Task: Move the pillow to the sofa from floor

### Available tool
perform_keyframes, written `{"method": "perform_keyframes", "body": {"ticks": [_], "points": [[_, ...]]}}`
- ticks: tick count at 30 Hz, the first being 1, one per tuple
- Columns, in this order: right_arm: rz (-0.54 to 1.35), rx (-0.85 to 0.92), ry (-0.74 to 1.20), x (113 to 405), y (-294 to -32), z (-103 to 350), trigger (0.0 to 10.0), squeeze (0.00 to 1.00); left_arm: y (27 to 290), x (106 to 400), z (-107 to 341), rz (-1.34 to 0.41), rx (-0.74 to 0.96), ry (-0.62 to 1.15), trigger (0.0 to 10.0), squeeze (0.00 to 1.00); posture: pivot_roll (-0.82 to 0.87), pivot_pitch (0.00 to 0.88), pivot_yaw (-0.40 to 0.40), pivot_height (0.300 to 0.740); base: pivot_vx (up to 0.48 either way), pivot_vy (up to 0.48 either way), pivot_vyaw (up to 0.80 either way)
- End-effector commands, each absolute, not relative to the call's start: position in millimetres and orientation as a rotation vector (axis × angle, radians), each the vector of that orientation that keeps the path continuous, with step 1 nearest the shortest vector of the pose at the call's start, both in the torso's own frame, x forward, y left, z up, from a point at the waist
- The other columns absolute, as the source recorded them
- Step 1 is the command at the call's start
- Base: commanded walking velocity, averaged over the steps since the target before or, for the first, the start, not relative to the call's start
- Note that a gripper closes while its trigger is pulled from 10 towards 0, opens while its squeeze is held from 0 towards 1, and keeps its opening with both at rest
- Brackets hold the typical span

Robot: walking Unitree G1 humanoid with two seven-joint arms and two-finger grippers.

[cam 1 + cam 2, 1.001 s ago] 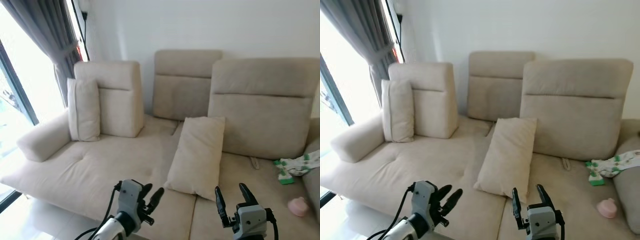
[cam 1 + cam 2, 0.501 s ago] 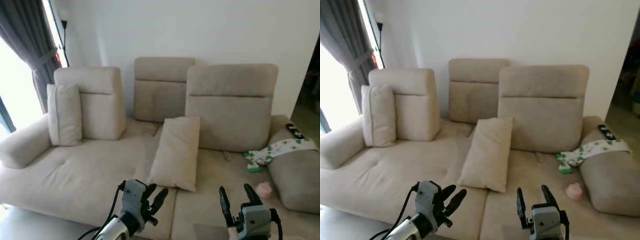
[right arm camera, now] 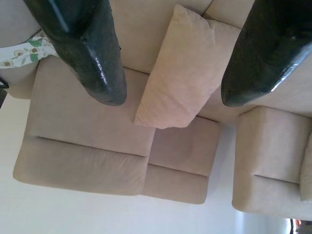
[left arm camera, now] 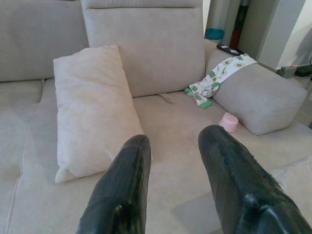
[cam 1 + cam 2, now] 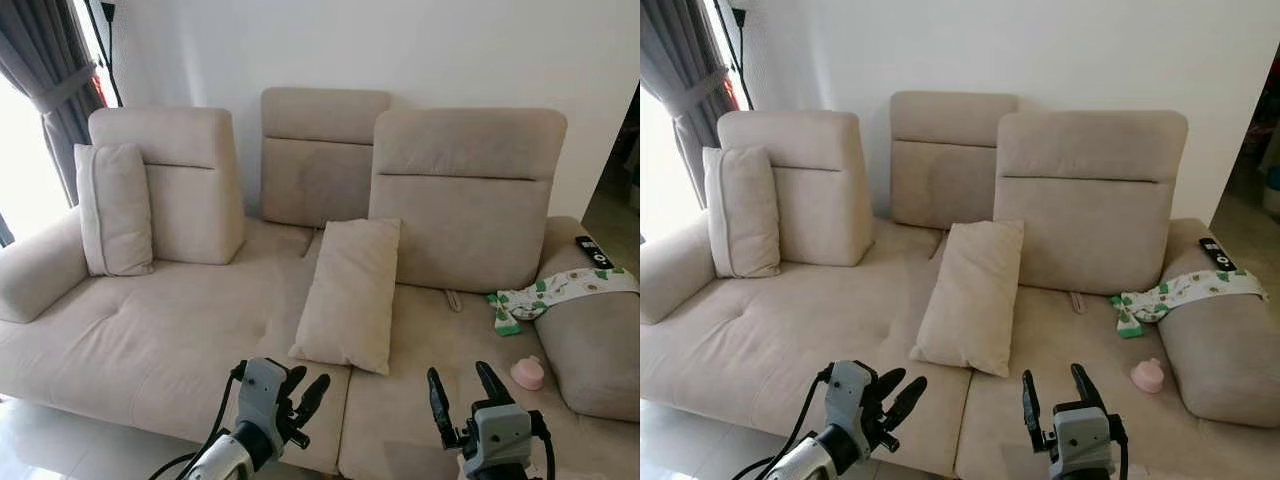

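Nearest, at about 7 o'clock in the head views, the left tool [image 5: 300, 392] is raised in front of the sofa's front edge with its two black fingers spread and nothing between them. At about 5 o'clock the right tool [image 5: 462, 402] stands the same way, fingers parted and empty. Both sit short of the seat, touching nothing, which reads as a pair of arms with no load, drawn clear of the cushions.

Just beyond them, near the centre, a pillow [image 5: 350, 293] lies on the sofa [image 5: 170, 330], straddling the seam between the two seat cushions. Its top leans towards the right-hand backrest [image 5: 468, 195] at 1 o'clock, so that it stays propped rather than flat. Another pale pillow still shows low in front of the sofa by the right tool, so the task is not yet done.

Further out at 10 o'clock, a second, similar cushion [image 5: 112, 208] stands upright against the left backrest. At 3 o'clock a patterned cloth [image 5: 555, 290] drapes over the right armrest, with a dark remote [image 5: 594, 251] beyond it and a small pink object [image 5: 527, 372] on the seat below; what that object is cannot be made out.

The arms are cut off by the lower frame edge. The floor shows only as a sliver at 8 o'clock, so whether anything else lies there cannot be told. The curtain [image 5: 48, 70] at 11 o'clock is partly washed out by window glare.
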State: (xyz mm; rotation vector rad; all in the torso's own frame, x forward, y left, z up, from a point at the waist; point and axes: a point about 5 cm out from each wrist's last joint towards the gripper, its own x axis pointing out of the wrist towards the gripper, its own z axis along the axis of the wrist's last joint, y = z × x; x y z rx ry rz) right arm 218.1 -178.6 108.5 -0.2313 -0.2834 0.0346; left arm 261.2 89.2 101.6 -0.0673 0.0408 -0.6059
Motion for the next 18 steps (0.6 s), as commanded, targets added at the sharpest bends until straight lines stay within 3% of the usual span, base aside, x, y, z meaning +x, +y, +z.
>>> {"method": "perform_keyframes", "body": {"ticks": [1, 3, 18], "points": [[0.041, -0.221, -0.264, 218.2, -177.4, 104.1, 10.0, 0.00, 92.2, 261.6, 98.2, -0.594, -0.054, 0.052, 10.0, 0.00, -0.01, 0.000, 0.047, 0.740, 0.000, 0.000, 0.00], [0.040, -0.222, -0.262, 218.5, -178.0, 103.6, 10.0, 0.00, 91.8, 261.8, 98.3, -0.595, -0.051, 0.050, 10.0, 0.00, -0.01, 0.000, 0.046, 0.740, 0.000, 0.000, 0.00], [0.038, -0.236, -0.242, 219.3, -180.7, 97.6, 10.0, 0.00, 89.7, 262.6, 98.7, -0.602, -0.052, 0.045, 10.0, 0.00, -0.01, 0.000, 0.047, 0.740, 0.000, -0.480, 0.00]]}}
